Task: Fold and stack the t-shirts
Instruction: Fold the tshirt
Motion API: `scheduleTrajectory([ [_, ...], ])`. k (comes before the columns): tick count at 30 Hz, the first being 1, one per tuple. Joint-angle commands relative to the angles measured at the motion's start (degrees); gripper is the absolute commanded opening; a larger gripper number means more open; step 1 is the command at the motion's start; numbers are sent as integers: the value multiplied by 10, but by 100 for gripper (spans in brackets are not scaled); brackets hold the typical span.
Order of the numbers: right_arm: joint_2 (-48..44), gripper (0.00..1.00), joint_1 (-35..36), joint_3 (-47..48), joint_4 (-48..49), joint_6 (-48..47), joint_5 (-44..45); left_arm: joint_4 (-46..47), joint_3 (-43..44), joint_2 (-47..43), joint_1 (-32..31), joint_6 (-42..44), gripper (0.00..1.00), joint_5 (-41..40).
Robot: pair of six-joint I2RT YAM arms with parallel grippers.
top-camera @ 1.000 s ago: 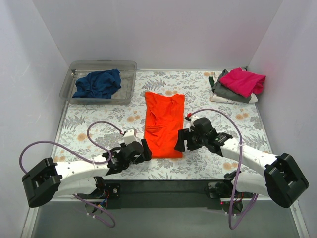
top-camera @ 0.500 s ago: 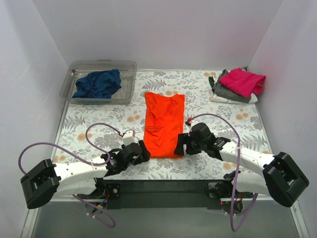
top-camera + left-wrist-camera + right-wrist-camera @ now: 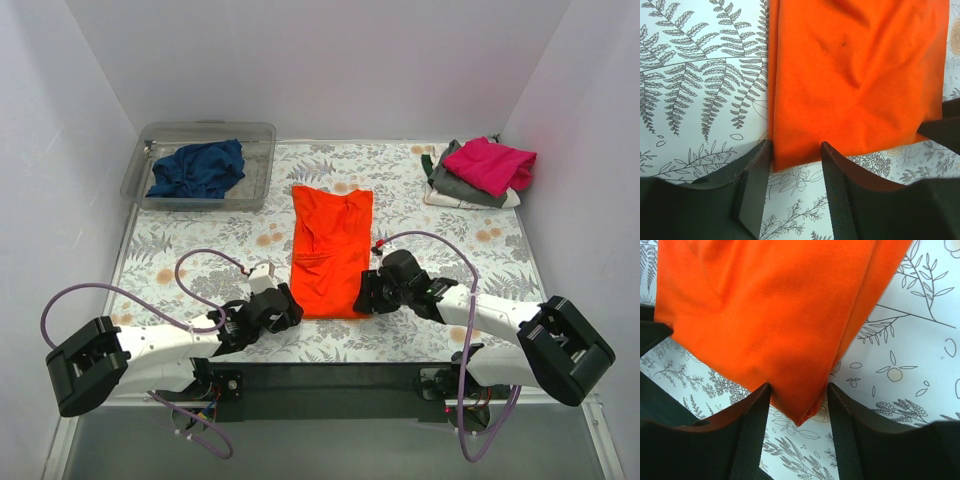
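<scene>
At the bottom of the overhead frame the two arms reach in from either side. Each lies low over the desk [image 3: 200, 240] and aims at one near corner of the orange-red t-shirt [image 3: 332, 250]. The left pincer [image 3: 287, 306] sits at the lower left corner. In its wrist view the left pincer [image 3: 795, 150] has its jaws spread, with the hem corner lying in the gap between them and not pinched. The right pincer [image 3: 366, 297] mirrors it at the lower right corner. The right pincer [image 3: 800, 395] is likewise parted, with the pointed corner of cloth between its fingers and nothing clamped. This symmetry looks deliberate: with a hold on both hem corners at once, the near edge could be lifted evenly and carried toward the collar. The shirt lies in the middle of the frame as a long narrow strip running from near to far (its sleeves appear tucked in already), so a crosswise fold seems to be the step in hand. Farther back, at upper left, a clear tub [image 3: 135, 178] holds the crumpled navy t-shirt [image 3: 197, 168], probably waiting its turn. At upper right sits the finished pile, the magenta t-shirt [image 3: 490, 163] on top of the grey t-shirt [image 3: 465, 187]. A pale edge shows beneath them, and I cannot tell what it is. By count there are two arms, two pincers, one tub and four t-shirts that can be told apart: one laid out, one in the tub and two stacked.
</scene>
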Motion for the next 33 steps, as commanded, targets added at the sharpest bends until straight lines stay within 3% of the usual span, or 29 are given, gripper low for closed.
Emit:
scheduleTrajectory([
  [1, 9, 43, 8, -7, 10, 7, -2, -24, -10, 16, -2, -4, 41, 14],
  [4, 7, 35, 12, -12, 6, 10, 3, -23, -10, 17, -2, -3, 40, 17],
  [6, 5, 24, 11, -17, 4, 12, 4, -19, -10, 17, -2, -1, 39, 19],
  [8, 7, 12, 13, -18, 4, 12, 6, -13, -12, 18, -2, 4, 31, 22],
  [9, 7, 8, 13, -17, 1, 12, 7, -8, -13, 24, -2, 9, 24, 26],
  [10, 8, 4, 13, -17, -1, 10, 8, 8, -15, 26, -1, 24, 0, 30],
  [21, -20, 1, 19, -10, -90, -21, -25, 58, -26, 28, -2, 57, 0, 102],
  [33, -81, 1, 43, -18, -249, -44, -40, 42, -55, 17, -10, 44, 0, 268],
])
